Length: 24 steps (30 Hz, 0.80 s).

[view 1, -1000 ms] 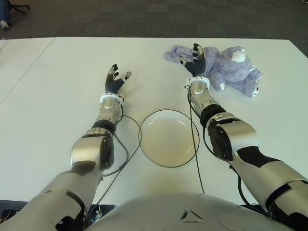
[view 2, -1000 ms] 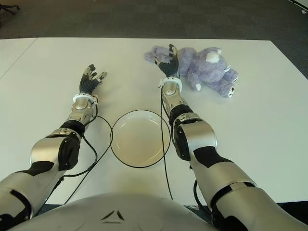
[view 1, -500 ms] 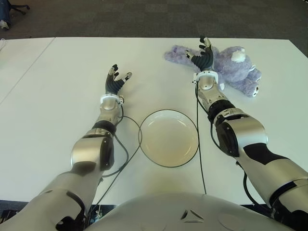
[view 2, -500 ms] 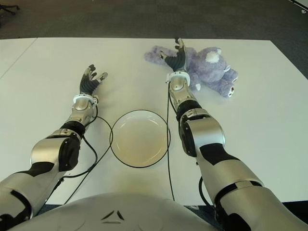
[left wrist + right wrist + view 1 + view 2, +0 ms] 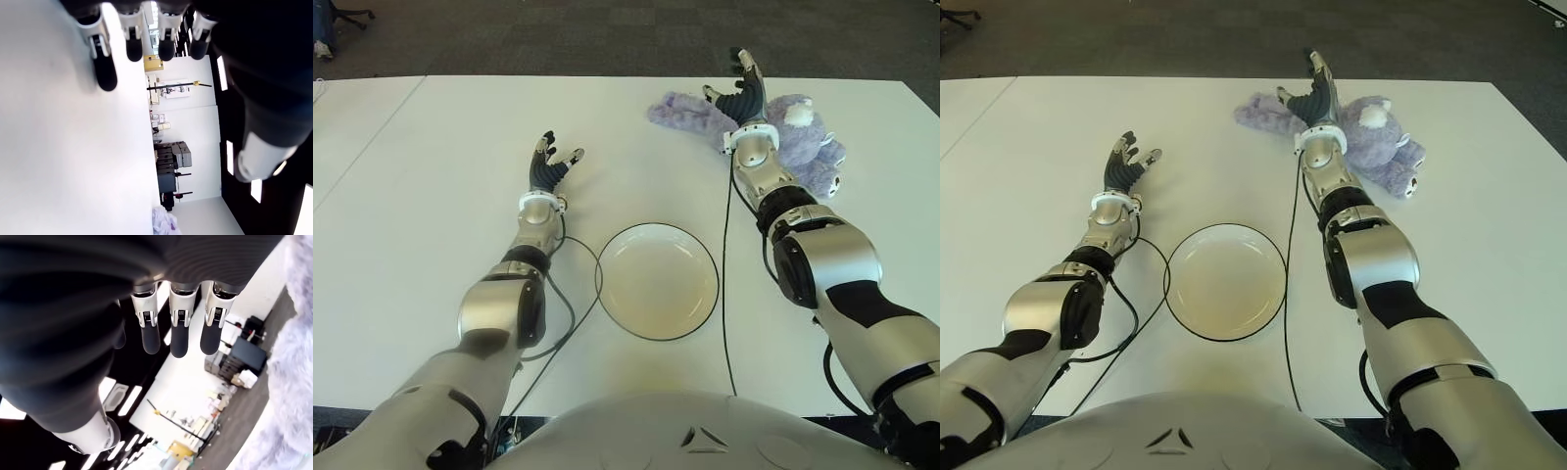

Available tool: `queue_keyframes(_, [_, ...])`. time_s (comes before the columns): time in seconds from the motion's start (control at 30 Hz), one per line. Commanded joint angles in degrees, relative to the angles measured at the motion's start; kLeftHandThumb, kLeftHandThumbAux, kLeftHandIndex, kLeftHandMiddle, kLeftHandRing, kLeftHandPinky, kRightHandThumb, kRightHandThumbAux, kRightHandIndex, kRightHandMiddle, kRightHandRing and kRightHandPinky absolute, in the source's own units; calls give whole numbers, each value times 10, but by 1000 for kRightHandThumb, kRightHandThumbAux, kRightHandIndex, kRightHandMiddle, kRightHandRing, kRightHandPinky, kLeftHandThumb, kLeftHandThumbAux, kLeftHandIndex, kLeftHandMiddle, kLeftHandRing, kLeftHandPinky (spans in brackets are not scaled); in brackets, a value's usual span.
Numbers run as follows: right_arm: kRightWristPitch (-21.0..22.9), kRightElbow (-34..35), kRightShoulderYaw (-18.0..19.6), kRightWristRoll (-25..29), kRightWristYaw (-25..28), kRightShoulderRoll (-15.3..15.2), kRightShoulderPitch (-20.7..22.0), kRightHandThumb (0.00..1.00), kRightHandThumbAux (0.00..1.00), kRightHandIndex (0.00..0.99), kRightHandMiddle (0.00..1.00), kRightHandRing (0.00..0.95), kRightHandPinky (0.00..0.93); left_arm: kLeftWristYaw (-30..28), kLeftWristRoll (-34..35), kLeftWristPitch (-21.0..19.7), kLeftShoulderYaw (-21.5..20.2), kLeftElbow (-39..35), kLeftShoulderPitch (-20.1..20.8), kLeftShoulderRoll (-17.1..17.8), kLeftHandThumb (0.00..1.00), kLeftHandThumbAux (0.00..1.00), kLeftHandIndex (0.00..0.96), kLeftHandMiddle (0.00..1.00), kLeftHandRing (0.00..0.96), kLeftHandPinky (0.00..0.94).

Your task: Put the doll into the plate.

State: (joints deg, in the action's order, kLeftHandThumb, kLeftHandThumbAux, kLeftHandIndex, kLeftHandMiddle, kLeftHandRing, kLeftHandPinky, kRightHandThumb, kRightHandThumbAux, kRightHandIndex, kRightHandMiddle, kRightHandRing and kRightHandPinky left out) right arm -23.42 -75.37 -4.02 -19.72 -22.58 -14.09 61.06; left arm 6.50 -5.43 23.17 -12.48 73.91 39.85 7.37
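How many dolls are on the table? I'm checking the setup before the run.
1. The purple doll lies at the table's far right, beyond the plate, under the open right hand. None looks hidden.

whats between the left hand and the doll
Only bare table, as both eye views show. The left hand shows open to the left; the doll lies far right, with the open right hand over it.

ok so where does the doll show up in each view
Left eye view: doll at the table's far right, partly behind the right hand.
Right eye view: doll far, right of centre, behind the same hand.
Left wrist view: a small purple bit at the bottom edge.
Right wrist view: purple fur fills the right edge, beside the open fingers.
Shared landmark: the plate, nearer the robot than the doll in both eye views.
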Motion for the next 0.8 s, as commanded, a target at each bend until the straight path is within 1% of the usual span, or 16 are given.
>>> queue_keyframes(0.03, [9, -2, -29, -35, 4, -47, 38, 422, 810, 106, 133, 124, 168, -12, -8, -56, 6, 45, -75, -23, 92, 672, 27, 59, 70, 119])
queue_keyframes(0.1, [10, -3, -60, -70, -6, -74, 46, 376, 813, 109, 128, 118, 137, -14, -6, -55, 4, 45, -77, -23, 91, 658, 35, 69, 80, 133])
queue_keyframes(0.13, [9, -4, -82, -95, -13, -93, 51, 370, 813, 109, 127, 118, 134, -15, -5, -53, 3, 45, -78, -23, 91, 657, 35, 70, 81, 133])
queue_keyframes(0.17, [9, -5, -95, -110, -17, -105, 54, 253, 813, 114, 121, 105, 74, -16, -5, -52, 3, 45, -79, -22, 93, 654, 36, 69, 79, 122])
queue_keyframes(0.2, [8, -5, -103, -119, -20, -111, 56, 217, 814, 115, 120, 102, 59, -16, -5, -51, 3, 45, -80, -22, 95, 653, 36, 69, 79, 120])
queue_keyframes(0.23, [8, -6, -113, -131, -25, -120, 58, 211, 815, 115, 120, 101, 56, -16, -5, -50, 3, 45, -80, -22, 95, 652, 36, 69, 79, 119])
queue_keyframes(0.27, [10, -8, -125, -145, -28, -130, 60, 148, 811, 116, 116, 94, 26, -16, -5, -49, 3, 45, -80, -22, 97, 652, 35, 68, 77, 114])
queue_keyframes(0.3, [12, -9, -135, -155, -31, -137, 62, 123, 809, 115, 107, 80, 6, -16, -6, -48, 3, 46, -80, -22, 103, 646, 34, 66, 77, 118])
queue_keyframes(0.33, [13, -10, -141, -162, -34, -142, 63, 116, 809, 115, 105, 76, 1, -16, -6, -48, 3, 46, -81, -22, 105, 645, 33, 65, 77, 119])
queue_keyframes(0.4, [21, -13, -170, -193, -44, -165, 68, 98, 800, 113, 93, 57, 0, -13, -6, -47, 3, 45, -79, -24, 114, 639, 32, 65, 78, 126])
queue_keyframes(0.47, [26, -16, -191, -215, -53, -181, 70, 87, 787, 116, 83, 38, 0, -11, -6, -46, 3, 45, -77, -27, 124, 630, 32, 66, 80, 132])
queue_keyframes(0.6, [30, -17, -214, -238, -65, -194, 74, 65, 760, 127, 74, 22, 0, -7, -4, -48, 3, 44, -72, -30, 127, 625, 32, 71, 84, 135])
queue_keyframes(0.8, [31, -15, -238, -257, -73, -208, 76, 67, 735, 163, 74, 12, 0, -6, -3, -52, 2, 45, -72, -31, 108, 636, 28, 72, 82, 119])
